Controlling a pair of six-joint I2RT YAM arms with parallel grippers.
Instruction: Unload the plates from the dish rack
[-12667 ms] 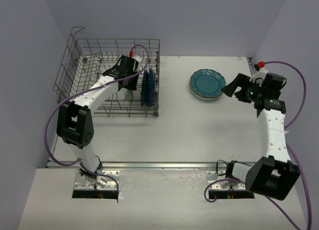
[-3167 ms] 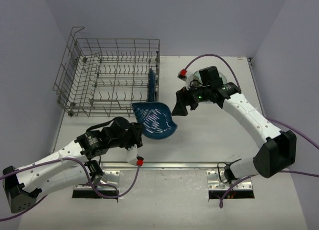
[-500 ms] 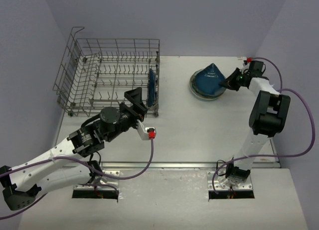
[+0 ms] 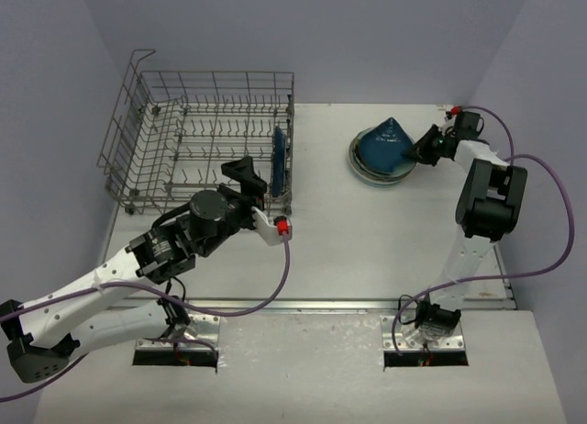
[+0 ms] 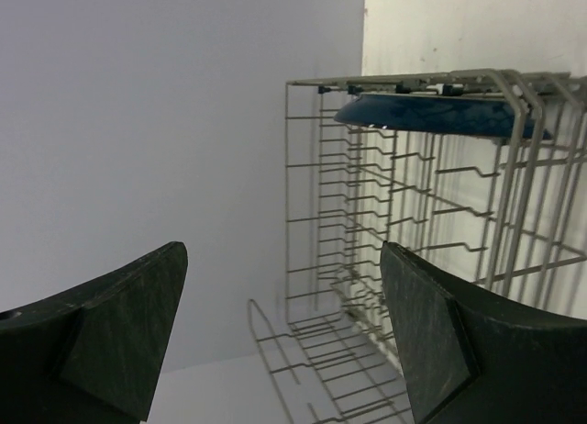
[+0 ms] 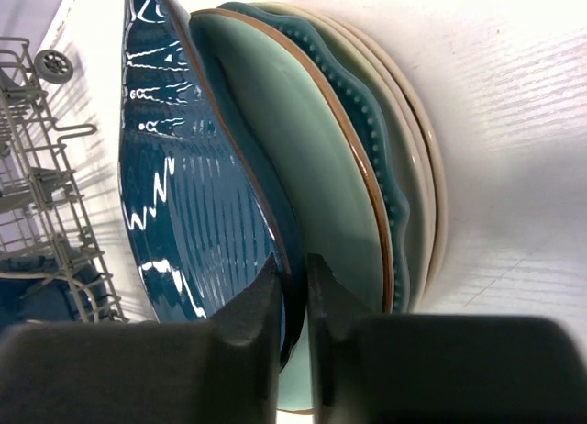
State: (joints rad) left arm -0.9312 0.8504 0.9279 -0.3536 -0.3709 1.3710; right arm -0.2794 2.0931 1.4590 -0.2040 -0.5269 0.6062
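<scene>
The grey wire dish rack point(image 4: 165, 103) stands at the back left. One dark blue plate point(image 4: 278, 158) stands upright at its right end. My left gripper point(image 4: 252, 184) hovers open just in front of that end; in the left wrist view the rack point(image 5: 321, 167) and the plate's edge point(image 5: 440, 115) lie ahead of the gripper point(image 5: 284, 259). At the back right lies a stack of plates point(image 4: 362, 172). A dark blue ribbed plate point(image 4: 385, 139) leans tilted on it, and my right gripper point(image 4: 417, 153) is shut on its rim. The right wrist view shows that plate point(image 6: 183, 195) between the jaws of the gripper point(image 6: 293, 268), with a pale teal plate point(image 6: 321, 149) and cream plates point(image 6: 431, 195) behind it.
The rack's tall wire sides and upright tines point(image 4: 211, 153) stand ahead of the left gripper. Purple cables point(image 4: 275, 286) loop from both arms over the table. A purple wall point(image 4: 514, 66) rises close behind the right gripper.
The dark blue ribbed plate went from the left gripper near the rack over to the stack, held by the right. In the last half second the left gripper edged closer to the rack.
</scene>
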